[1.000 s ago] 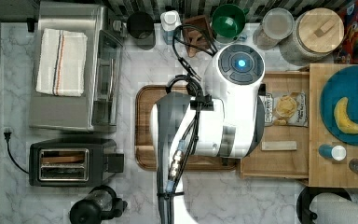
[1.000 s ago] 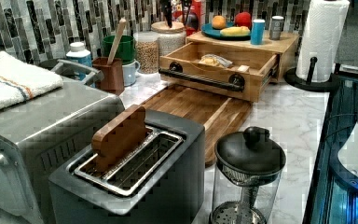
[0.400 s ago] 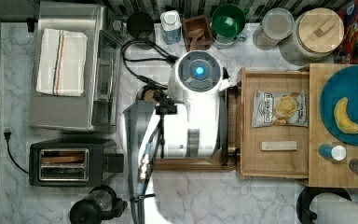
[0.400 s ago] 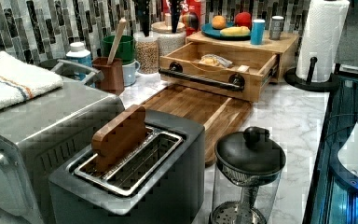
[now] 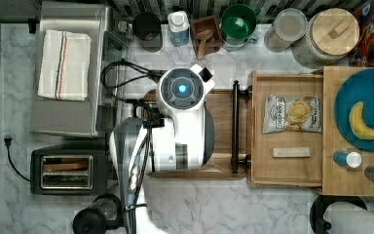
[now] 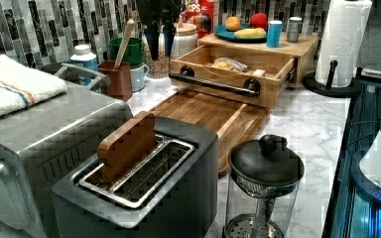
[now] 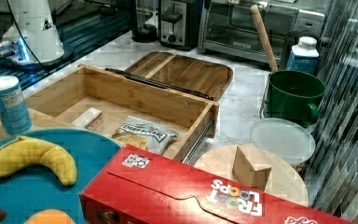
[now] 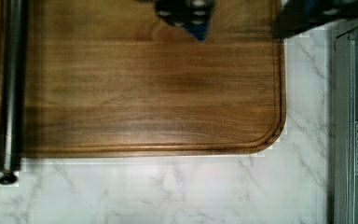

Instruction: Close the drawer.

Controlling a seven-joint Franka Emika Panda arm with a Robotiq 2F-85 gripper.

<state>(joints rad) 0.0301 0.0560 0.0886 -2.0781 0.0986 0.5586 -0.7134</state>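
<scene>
The drawer (image 5: 285, 136) stands pulled out, at the right of centre in the top view, its long black bar handle (image 5: 235, 127) running across the front and reaching over the edge of the brown wooden tray (image 5: 221, 131) beside it. Inside the drawer lie a bag of chips (image 5: 292, 113) and a small pale block (image 5: 291, 152), apart from each other. The arm (image 5: 180, 124) sits over the tray at the middle of the top view, just beside the handle. In the left view the end effector (image 6: 159, 42) hangs at the upper middle of the frame, above the tray and near the drawer's front, with two dark fingers (image 6: 168, 39) pointing down a little apart and nothing between them. The wrist view looks down on the tray (image 8: 154, 88) and the marble surface (image 8: 168, 191), with the handle (image 8: 11, 88) along one edge. In the right view the drawer (image 7: 121, 102) sits at centre left, open, the chips (image 7: 142, 133) near its back corner. A blue plate (image 5: 363, 109) with a banana (image 5: 361, 121) rests on the light wood top (image 5: 353, 180) at the right of the top view.
</scene>
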